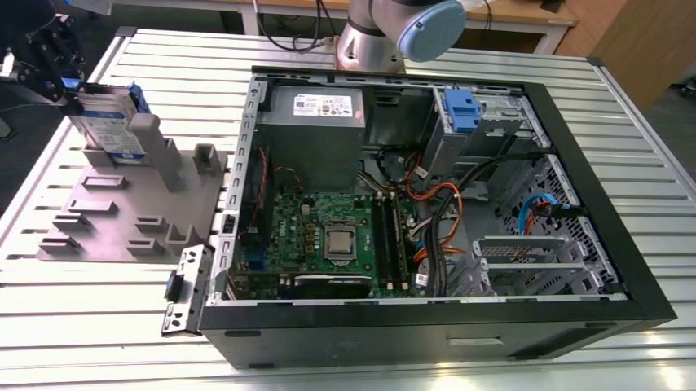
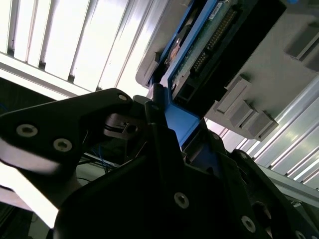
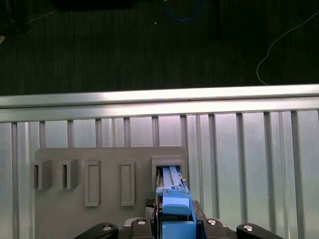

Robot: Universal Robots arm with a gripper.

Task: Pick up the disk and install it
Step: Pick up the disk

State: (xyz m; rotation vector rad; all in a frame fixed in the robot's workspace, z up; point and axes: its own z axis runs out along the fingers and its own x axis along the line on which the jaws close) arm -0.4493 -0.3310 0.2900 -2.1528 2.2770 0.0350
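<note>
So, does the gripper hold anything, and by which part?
Yes, the gripper holds the disk: its jaws close on the blue carrier frame at its upper end; the lower end sits in the grey holder.

In the exterior view, the picture's edge cuts off the gripper [image 1: 68, 85] and the upper part of the arm [image 1: 381, 37]. A post of the grey holder [image 1: 120, 204] hides a bit of the disk's right edge. In the second wrist view, the disk's far end runs out of the picture.
</note>
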